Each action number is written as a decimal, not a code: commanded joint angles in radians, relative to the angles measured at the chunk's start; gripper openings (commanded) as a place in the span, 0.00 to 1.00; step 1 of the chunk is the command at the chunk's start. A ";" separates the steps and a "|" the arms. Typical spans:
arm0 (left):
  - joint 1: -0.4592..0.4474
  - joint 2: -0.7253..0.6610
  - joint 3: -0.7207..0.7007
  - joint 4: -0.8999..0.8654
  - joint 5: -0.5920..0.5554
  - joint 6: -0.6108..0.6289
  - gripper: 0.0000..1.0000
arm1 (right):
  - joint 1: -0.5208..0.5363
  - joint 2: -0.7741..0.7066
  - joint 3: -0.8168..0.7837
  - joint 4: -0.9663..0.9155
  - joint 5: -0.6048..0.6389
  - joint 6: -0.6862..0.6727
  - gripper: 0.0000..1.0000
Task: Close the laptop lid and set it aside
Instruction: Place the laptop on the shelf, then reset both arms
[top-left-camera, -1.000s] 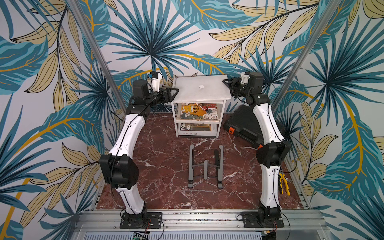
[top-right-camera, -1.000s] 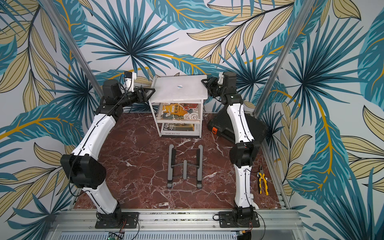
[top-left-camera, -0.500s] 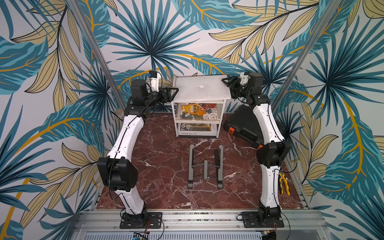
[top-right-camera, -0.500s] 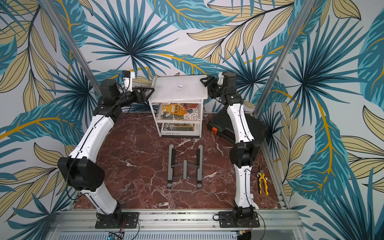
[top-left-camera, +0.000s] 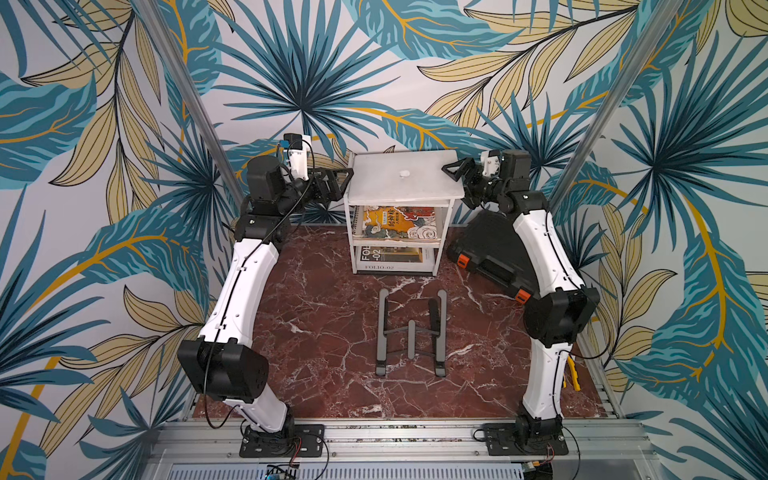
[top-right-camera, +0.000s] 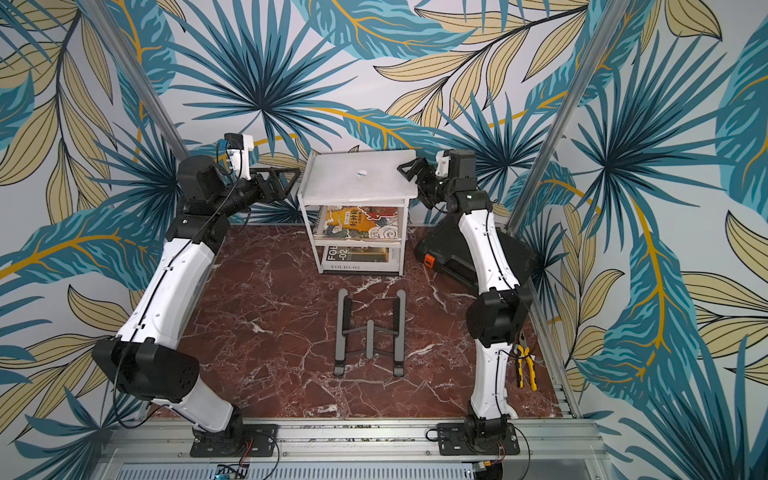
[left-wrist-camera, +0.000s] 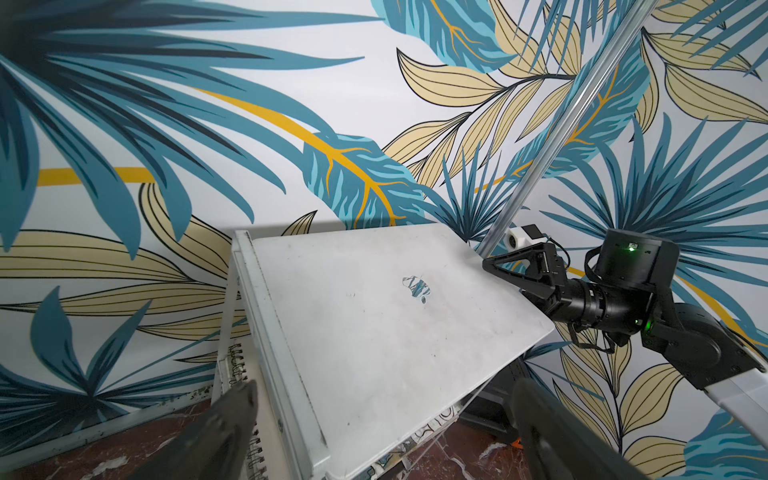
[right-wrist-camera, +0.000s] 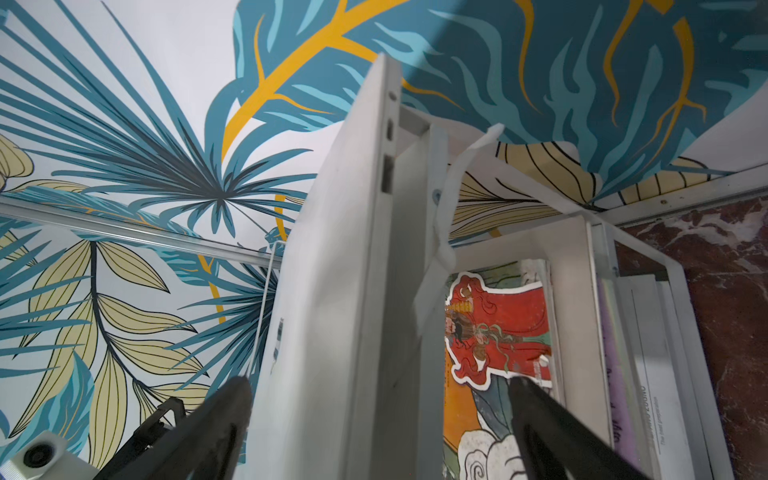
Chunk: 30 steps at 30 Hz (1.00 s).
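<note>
The silver laptop lies flat on top of the white shelf unit at the back, seen in both top views. The laptop lid is down, apple logo facing up. My left gripper is open at the laptop's left edge. My right gripper is open at its right edge. In the left wrist view the laptop shows beyond the wide-apart left gripper. The right wrist view has the laptop's side and the shelf top in line with the spread right gripper. Neither grips anything.
A grey folding laptop stand lies on the red marble table in front of the shelf. A black case with orange latches leans at the right behind my right arm. Yellow pliers lie near the right edge. Books fill the shelves.
Both grippers have opened wider beside the laptop. The left arm's elbow has drawn back a little. The laptop has stayed on the shelf top.
</note>
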 joint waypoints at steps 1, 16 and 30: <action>-0.002 -0.049 -0.010 0.001 -0.026 0.011 1.00 | -0.009 -0.052 -0.019 -0.032 0.005 -0.045 1.00; 0.000 -0.248 -0.063 -0.207 -0.258 0.139 1.00 | -0.017 -0.290 -0.072 -0.280 0.172 -0.275 1.00; -0.002 -0.600 -0.432 -0.245 -0.589 0.215 1.00 | -0.015 -0.844 -0.806 -0.045 0.523 -0.490 1.00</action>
